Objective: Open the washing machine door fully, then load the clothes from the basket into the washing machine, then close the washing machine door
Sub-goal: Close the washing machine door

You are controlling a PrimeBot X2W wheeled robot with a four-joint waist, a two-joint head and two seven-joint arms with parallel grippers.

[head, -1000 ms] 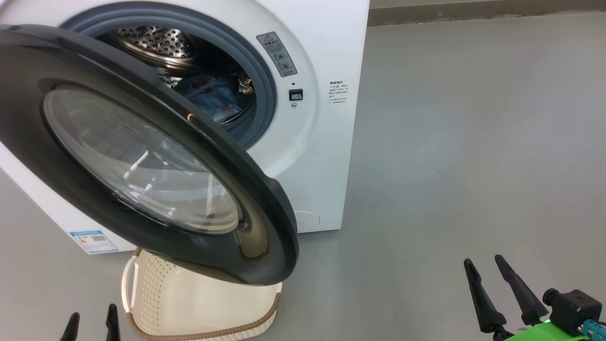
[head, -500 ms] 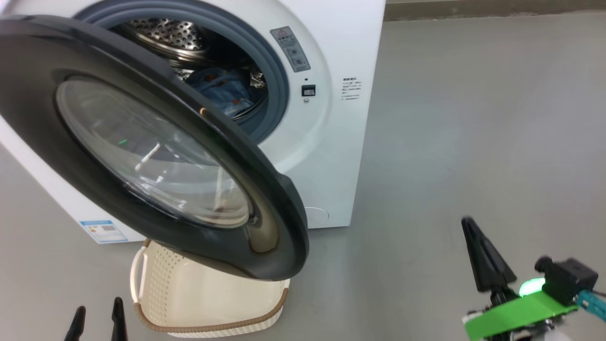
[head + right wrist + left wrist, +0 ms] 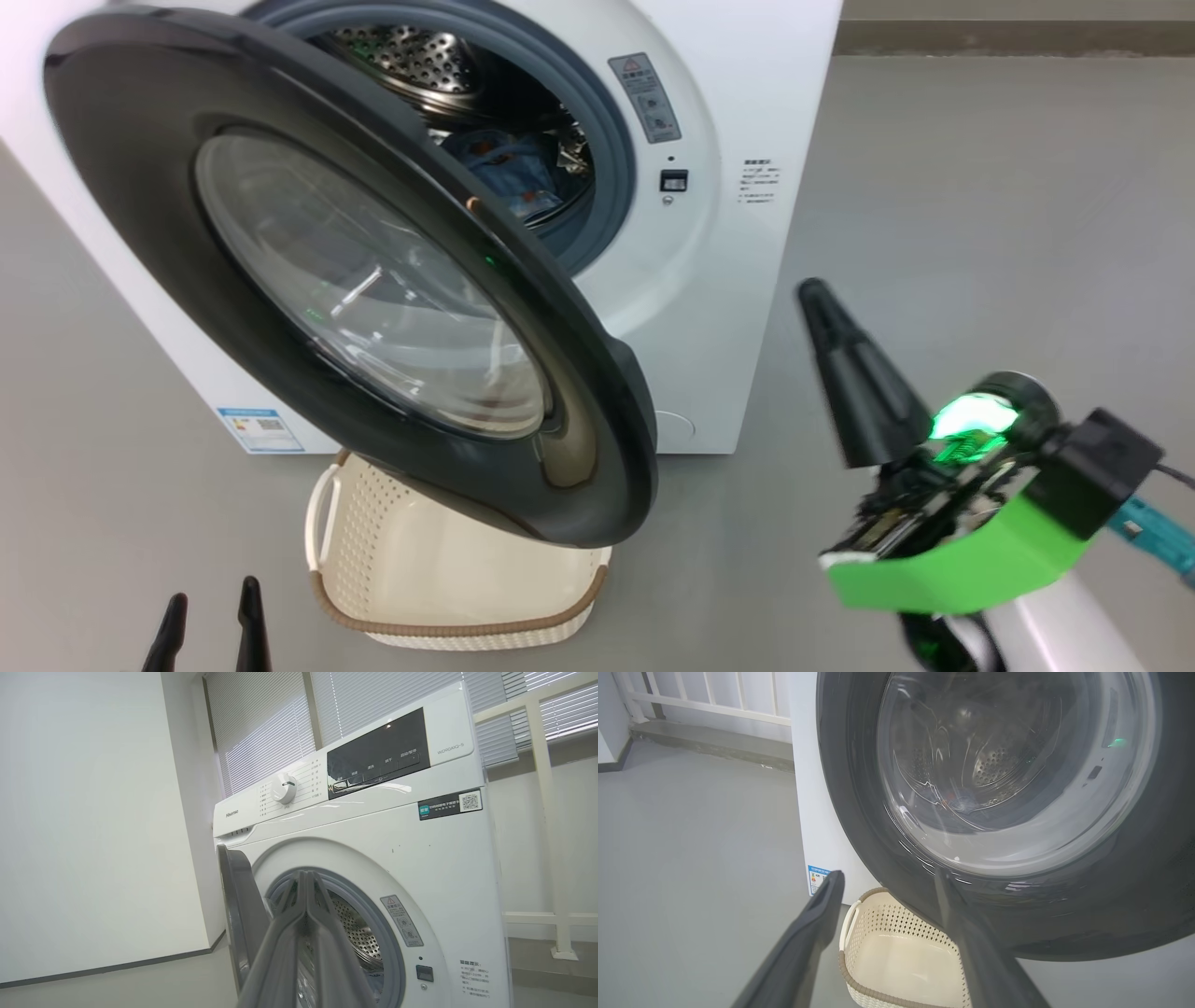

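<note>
Head view: door [image 3: 140, 233] of the washing machine [image 3: 747, 93] swung wide, clothes [image 3: 509, 168] in the drum, right gripper [image 3: 813, 287] pinched together on nothing.

Shows the white machine on a grey floor, the door's black rim and glass bowl leaning out toward the camera and hanging over the basket [image 3: 369, 509], hiding its far end. Deep in the drum, a bundle of light-blue cloth with orange marks, probably both garments, though too small to tell one piece from two. At lower left, the left gripper [image 3: 213, 597] with fingers spread apart, gripping nothing, just beside the basket's white handle. At right, two dark fingers pressed tight into a single point above a green band, well apart from door and machine. In the right wrist view, the same closed fingers [image 3: 280, 952] pointing at the drum opening beside the door's edge.
</note>
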